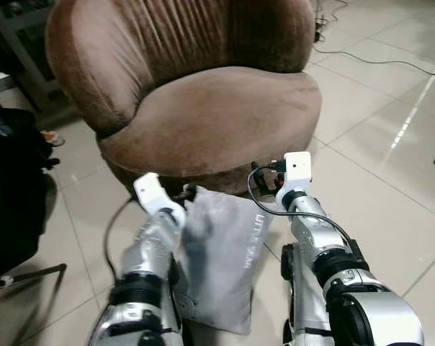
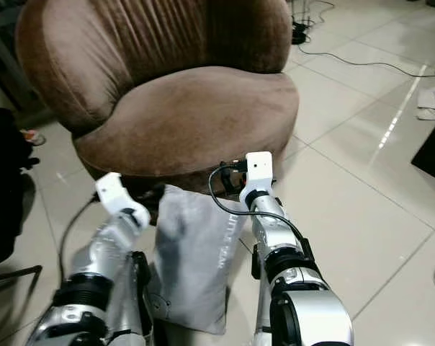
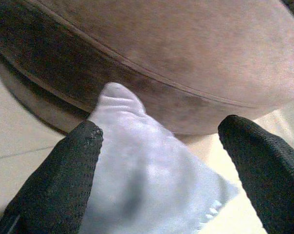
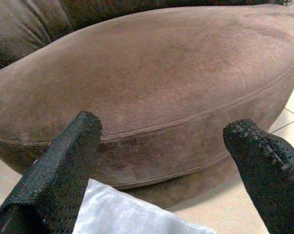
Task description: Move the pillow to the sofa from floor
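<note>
- One brown sofa [image 1: 203, 101], round-seated with a ribbed back, standing on the floor [image 1: 376, 166] of pale glossy tiles.
- One grey pillow [image 1: 221, 259], upright on the floor, leaning against the sofa's front base, between the two silver arms.
- Writing in pale letters down the pillow's face, too faint to read surely.
- Two claws, both low at the sofa's front edge.
- Left claw [image 3: 161, 161]: fingers spread wide, one finger [image 3: 64, 180] touching the pillow's top corner, the other well apart from it; nothing pinched.
- Right claw [image 4: 161, 156]: fingers spread wide, hovering just above the pillow's other corner, facing the seat cushion; nothing held.
- One dark bag-like bulk [image 1: 12, 194] at the left edge, on the floor.
- Black cables [image 1: 376, 58] trailing across the tiles behind the sofa.
</note>
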